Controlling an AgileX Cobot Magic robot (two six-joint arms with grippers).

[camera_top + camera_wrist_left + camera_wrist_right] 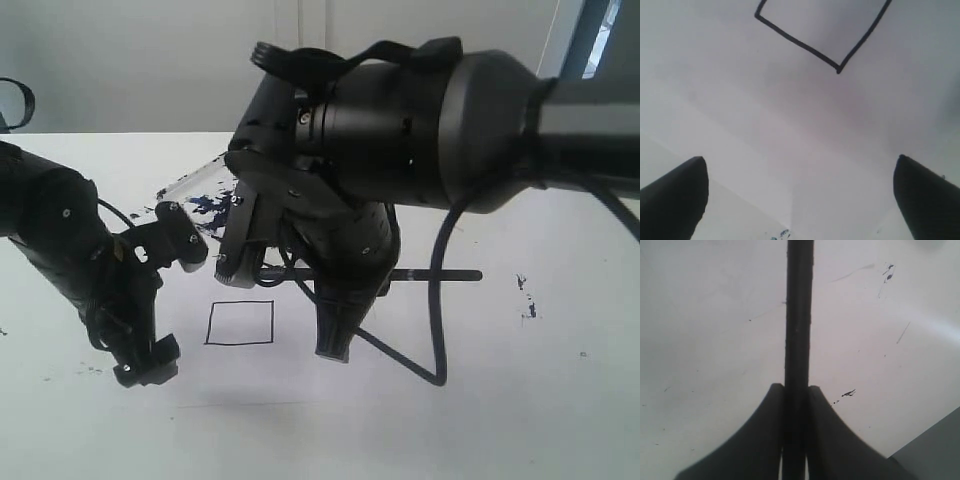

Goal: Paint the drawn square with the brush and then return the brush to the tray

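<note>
The drawn square [240,322] is a thin black outline on the white paper, blank inside; one of its corners also appears in the left wrist view [822,25]. My right gripper [335,335] hangs just right of the square and is shut on the brush [440,274], a thin black stick held level above the paper. The right wrist view shows the jaws [796,387] pressed on the brush shaft [799,315]. The brush tip is hidden behind the arm. My left gripper [168,300] [800,159] stands open and empty left of the square. The tray [195,185] lies behind, mostly covered.
The right arm fills the middle of the exterior view, and its black cable [437,340] loops down close to the paper. Dark paint specks [525,298] mark the sheet at the right. Blue-black paint [210,205] stains the tray.
</note>
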